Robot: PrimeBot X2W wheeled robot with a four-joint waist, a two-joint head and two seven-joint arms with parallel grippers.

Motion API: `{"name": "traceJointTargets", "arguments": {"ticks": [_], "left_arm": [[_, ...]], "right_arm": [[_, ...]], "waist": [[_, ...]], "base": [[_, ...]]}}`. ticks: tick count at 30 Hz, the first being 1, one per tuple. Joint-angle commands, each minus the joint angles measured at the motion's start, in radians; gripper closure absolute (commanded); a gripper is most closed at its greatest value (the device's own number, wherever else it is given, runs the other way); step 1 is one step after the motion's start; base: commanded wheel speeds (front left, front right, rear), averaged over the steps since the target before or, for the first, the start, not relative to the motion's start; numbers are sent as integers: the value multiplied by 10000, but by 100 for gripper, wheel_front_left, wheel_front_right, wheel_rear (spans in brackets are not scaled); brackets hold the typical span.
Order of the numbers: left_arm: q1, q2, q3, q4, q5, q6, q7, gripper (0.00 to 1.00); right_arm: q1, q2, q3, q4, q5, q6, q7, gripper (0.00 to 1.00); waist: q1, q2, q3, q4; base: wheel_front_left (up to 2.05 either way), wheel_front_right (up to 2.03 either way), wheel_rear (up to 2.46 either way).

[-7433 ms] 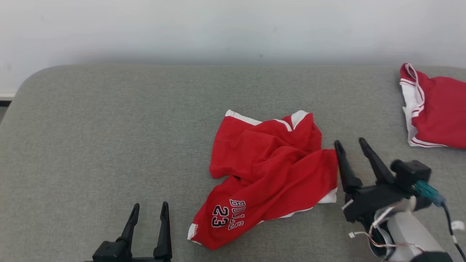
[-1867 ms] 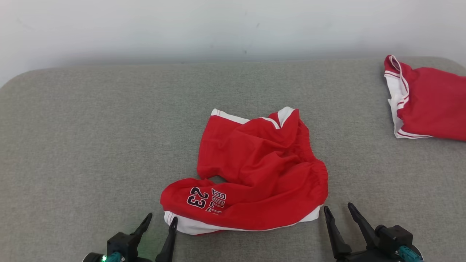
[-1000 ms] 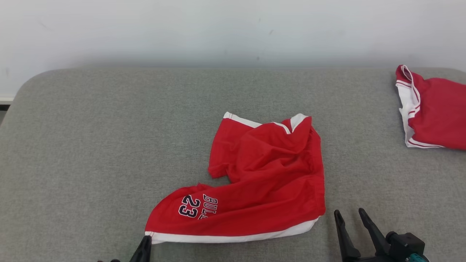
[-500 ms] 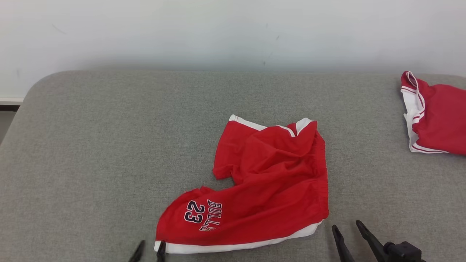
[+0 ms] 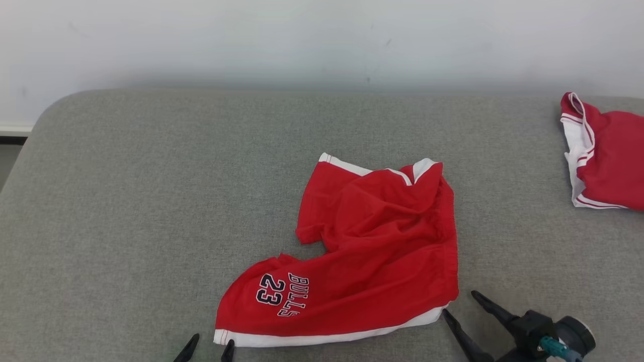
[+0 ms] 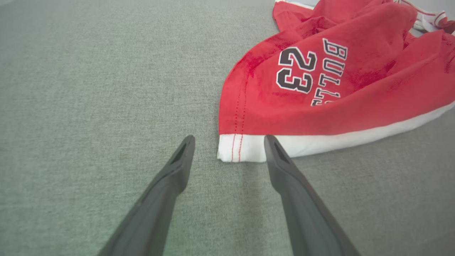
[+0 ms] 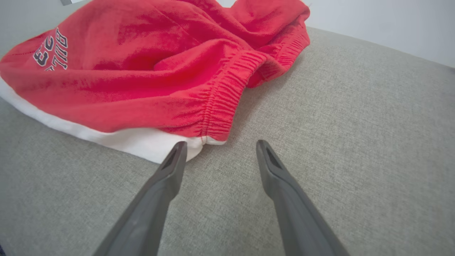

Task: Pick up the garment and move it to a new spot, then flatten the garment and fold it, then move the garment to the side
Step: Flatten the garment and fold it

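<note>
The garment [image 5: 372,251] is a pair of red shorts with white trim and "BULLS 23" print, lying rumpled on the grey cushion. My left gripper [image 5: 210,346] is open at the near left corner of its white hem; in the left wrist view that corner [image 6: 236,147] lies between the spread fingers of my left gripper [image 6: 229,140], which hold nothing. My right gripper [image 5: 460,304] is open just right of the garment's near right corner. In the right wrist view the elastic waistband [image 7: 227,103] sits just ahead of my right gripper [image 7: 220,145], its left fingertip [image 7: 174,158] over the white hem.
A second red and white garment [image 5: 606,151] lies at the far right of the grey cushion [image 5: 151,201]. A pale wall runs behind the cushion. The cushion's rounded left corner [image 5: 45,108] drops off at the far left.
My left gripper, shut on the hem's left corner a second ago, has opened and let it go. The hem lies stretched leftward on the cushion. The head camera shifted slightly.
</note>
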Motion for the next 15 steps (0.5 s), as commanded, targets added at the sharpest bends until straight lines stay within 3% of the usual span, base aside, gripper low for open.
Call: {"name": "traceJointTargets", "arguments": {"ticks": [1,11,12,13,14,15], "left_arm": [[-294,179,-240,229,-179,21,-29,0],[-1133,414,-1265,951,-898,20,-29,0],[-1216,399,-1403,1034,-1023,20,-29,52],[-1314,397,-1508,1095,-1106,20,-29,69],[-1402,430,-1616,1143,-1117,20,-29,100],[-1460,457,-1692,1188,-1186,20,-29,100]], "right_arm": [[-371,-303,410,155,218,-29,3,0],[-1499,-871,2172,576,876,-29,3,0],[-1633,-904,2369,620,944,-29,3,31],[-1765,-938,2540,626,1027,-29,3,64],[-1839,-969,2677,648,1108,-29,3,100],[-1914,-988,2776,659,1170,-29,3,100]], "waist": [[0,0,101,73],[0,0,294,193],[0,0,304,204],[0,0,312,226],[0,0,315,244],[0,0,313,257]], "base": [[0,0,0],[0,0,0],[0,0,0],[0,0,0],[0,0,0],[0,0,0]]}}
